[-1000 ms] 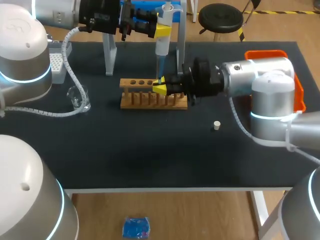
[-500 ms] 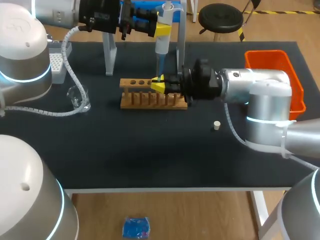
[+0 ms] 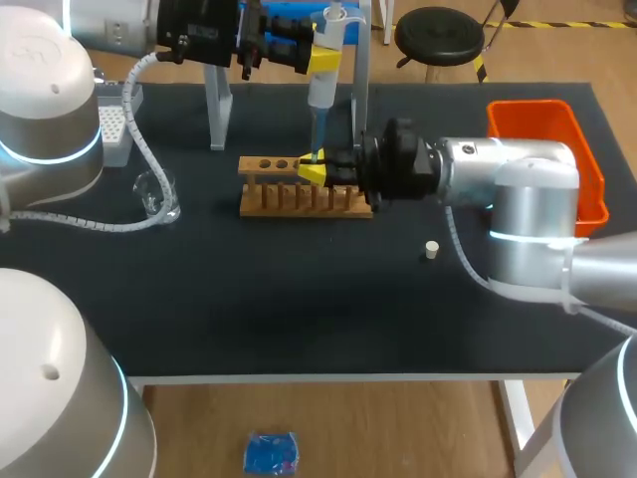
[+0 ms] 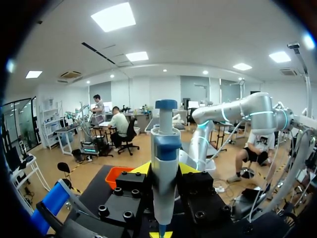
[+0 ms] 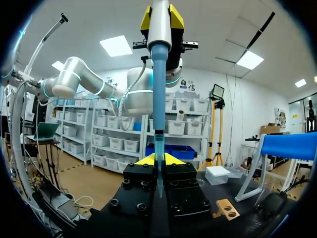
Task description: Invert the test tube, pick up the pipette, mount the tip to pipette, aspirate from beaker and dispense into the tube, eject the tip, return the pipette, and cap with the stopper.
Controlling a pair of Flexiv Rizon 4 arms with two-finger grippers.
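My left gripper [image 3: 323, 60] hangs high over the back of the table, shut on the body of the blue and white pipette [image 3: 320, 95], which points straight down. In the left wrist view the pipette [image 4: 165, 153] stands upright between the yellow tips of that gripper [image 4: 165, 169]. My right gripper [image 3: 315, 170] sits just above the wooden rack [image 3: 299, 196], shut on the thin clear pipette tip [image 5: 159, 173]. The tip is partly hidden by the fingers. The pipette's lower end meets the clear tip between the right gripper's [image 5: 158, 159] yellow tips.
A glass beaker [image 3: 156, 194] stands at the left, with a white tip box [image 3: 114, 124] behind it. The small white stopper [image 3: 431, 250] lies right of the middle. An orange bin [image 3: 587, 169] sits at the right edge. The pipette stand [image 3: 216, 110] rises behind the rack.
My right arm has shifted slightly, bringing its gripper a little up and left under the pipette. The left arm and pipette have stayed still.
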